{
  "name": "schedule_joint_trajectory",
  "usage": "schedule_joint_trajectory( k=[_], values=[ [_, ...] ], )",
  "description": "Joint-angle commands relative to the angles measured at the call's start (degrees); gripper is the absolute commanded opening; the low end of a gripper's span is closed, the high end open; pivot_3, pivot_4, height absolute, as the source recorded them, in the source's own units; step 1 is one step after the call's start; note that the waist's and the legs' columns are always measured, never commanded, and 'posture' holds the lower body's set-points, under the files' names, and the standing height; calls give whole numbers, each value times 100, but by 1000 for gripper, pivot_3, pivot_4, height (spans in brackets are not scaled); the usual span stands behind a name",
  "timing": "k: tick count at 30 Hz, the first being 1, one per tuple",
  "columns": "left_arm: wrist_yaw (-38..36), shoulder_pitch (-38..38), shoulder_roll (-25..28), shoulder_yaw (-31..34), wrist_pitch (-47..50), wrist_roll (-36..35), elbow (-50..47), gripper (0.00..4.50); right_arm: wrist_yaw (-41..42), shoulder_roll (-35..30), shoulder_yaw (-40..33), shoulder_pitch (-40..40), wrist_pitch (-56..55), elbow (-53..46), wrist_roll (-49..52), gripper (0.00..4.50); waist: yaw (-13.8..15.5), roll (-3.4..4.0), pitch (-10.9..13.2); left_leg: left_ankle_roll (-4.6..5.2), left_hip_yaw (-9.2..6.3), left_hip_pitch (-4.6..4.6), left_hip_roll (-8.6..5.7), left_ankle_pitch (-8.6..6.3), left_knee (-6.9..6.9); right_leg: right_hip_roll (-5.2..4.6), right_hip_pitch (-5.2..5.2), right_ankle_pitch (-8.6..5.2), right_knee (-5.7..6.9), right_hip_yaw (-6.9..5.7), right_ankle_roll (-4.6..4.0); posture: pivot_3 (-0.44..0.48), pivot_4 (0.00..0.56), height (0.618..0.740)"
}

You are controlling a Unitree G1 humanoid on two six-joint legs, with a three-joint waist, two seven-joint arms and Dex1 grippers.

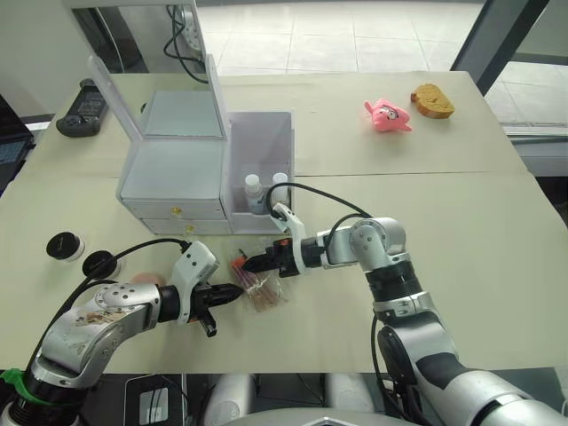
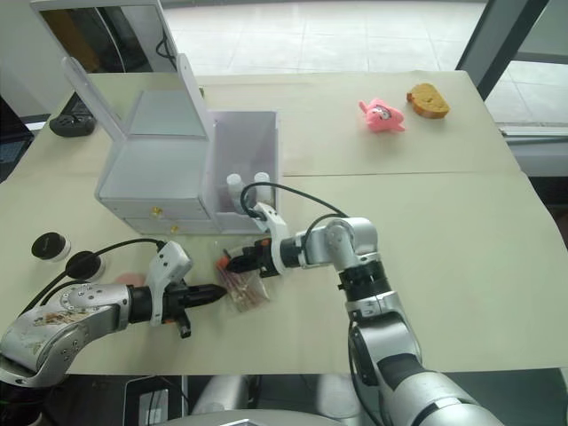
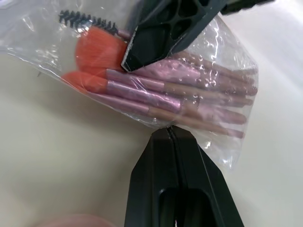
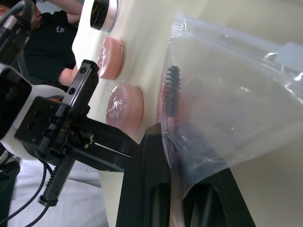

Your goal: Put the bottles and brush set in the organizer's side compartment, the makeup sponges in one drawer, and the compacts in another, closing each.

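Beige cloth covers the table (image 1: 461,222), wide and bare on the right of the frame, with a pink toy (image 1: 387,115) and a brown toy (image 1: 432,100) far off at upper right. Left of centre stands the translucent organizer (image 1: 173,169), lid up; its side compartment (image 1: 264,146) already holds two white-capped bottles (image 1: 266,188), and both drawers look closed. So the bottles seem done; the brush set, sponges and compacts are left.

At lower centre the right hand (image 1: 259,264) is clamped on the bagged brush set (image 1: 262,291), pink handles and orange bristles in clear plastic. The left hand (image 1: 232,294) has its fingers together, seemingly nipping the bag's edge. Lifting the bag to the compartment means clearing the front wall just above it, with the bottles taking up part of the room.

Two black compacts (image 1: 64,246) sit at far left, near the table edge, and pink makeup sponges (image 4: 124,105) lie by the left arm.
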Motion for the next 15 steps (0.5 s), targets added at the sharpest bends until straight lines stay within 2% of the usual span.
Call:
schedule_joint_trajectory(
  k=[1, 5, 7, 9, 11, 12, 15],
  values=[
    [-247, -178, -213, 715, -215, -681, -141, 0, 81, -407, -69, 165, 377, -588, 153, 65, 56, 1, 1, 0, 0, -7, -2, 0, 3, -2, -4, 0, -1, 0, 0, 0, 150, 740],
    [-526, -36, -205, 1630, -87, -1679, -274, 0, 513, -1284, -277, -26, 580, -1947, 659, 65, 106, 1, 6, 0, -1, -31, -6, 0, 20, -4, -16, 0, -8, -1, 0, 0, 150, 740],
    [-690, 185, -107, 2011, -93, -2059, -448, 0, 907, -1622, -437, -144, 114, -2665, 925, 65, 83, 1, 8, 1, 0, -32, -6, 0, 19, -4, -20, 0, -9, 0, 0, 0, 150, 740],
    [-602, 369, -99, 2349, -293, -2098, -619, 0, 1366, -1865, -814, -517, -572, -3146, 1166, 65, 12, 5, 12, 5, 2, -32, -2, -3, 12, -3, -26, 0, -9, 0, 0, 0, 150, 740],
    [-419, 407, -151, 2517, -390, -2144, -654, 0, 1556, -1929, -1008, -730, -1127, -3216, 1178, 65, -23, 6, 14, 5, 3, -29, 3, -3, 6, 0, -27, 0, -8, -2, 0, 0, 150, 740],
    [-249, 382, -179, 2586, -364, -2226, -642, 0, 1675, -1922, -993, -967, -1742, -3004, 904, 65, -23, 6, 14, 5, 3, -26, 5, -3, 5, 1, -23, 0, -7, -3, 0, 0, 150, 740],
    [460, 171, -592, 2678, -681, -2178, -681, 0, 2078, -1670, -897, -1879, -3511, -1700, 185, 65, -20, 6, 14, 5, 5, -16, 3, -3, 6, -1, -7, 0, -13, -5, 0, 0, 150, 740]
  ],
)
